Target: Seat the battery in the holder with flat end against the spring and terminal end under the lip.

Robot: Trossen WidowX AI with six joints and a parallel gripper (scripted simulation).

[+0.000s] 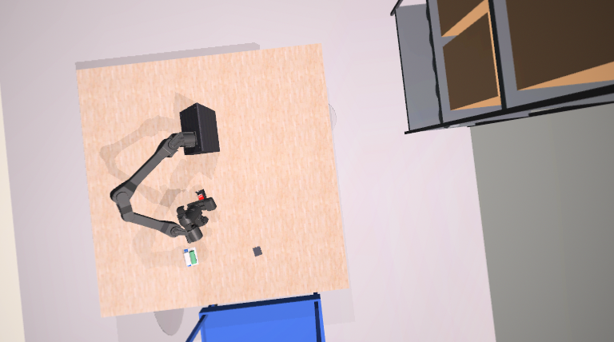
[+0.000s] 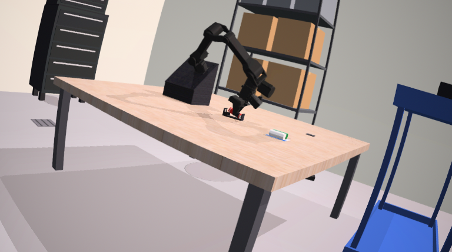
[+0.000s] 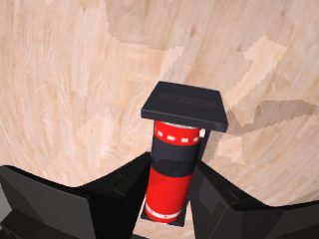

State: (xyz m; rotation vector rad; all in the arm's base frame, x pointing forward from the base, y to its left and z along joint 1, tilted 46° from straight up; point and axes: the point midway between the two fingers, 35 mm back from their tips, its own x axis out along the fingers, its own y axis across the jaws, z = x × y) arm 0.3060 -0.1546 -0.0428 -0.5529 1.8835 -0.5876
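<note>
Your claw (image 3: 174,189) is clenched on the red battery (image 3: 171,174), one black finger (image 3: 130,189) pressed against each side of the cylinder. The battery lies lengthwise between the fingers, low over the black holder (image 3: 185,108). Its far end, banded in black with a dashed white ring, sits right at the holder's raised far block; from the wrist view you cannot tell whether that end is tucked under the lip or only butted against it. The near end, with a plain white ring, lies over the holder's dark base just ahead of the claw's palm.

From the exterior view you see the claw (image 2: 235,110) pointing steeply down at the wooden table (image 2: 186,136), with the battery (image 2: 229,109) and holder (image 2: 233,114) directly beneath it. A green and white block (image 2: 278,133) lies on the table well apart from the claw, on the side away from the arm's black base (image 2: 191,84), and a small dark square (image 2: 310,134) lies farther off still.
</note>
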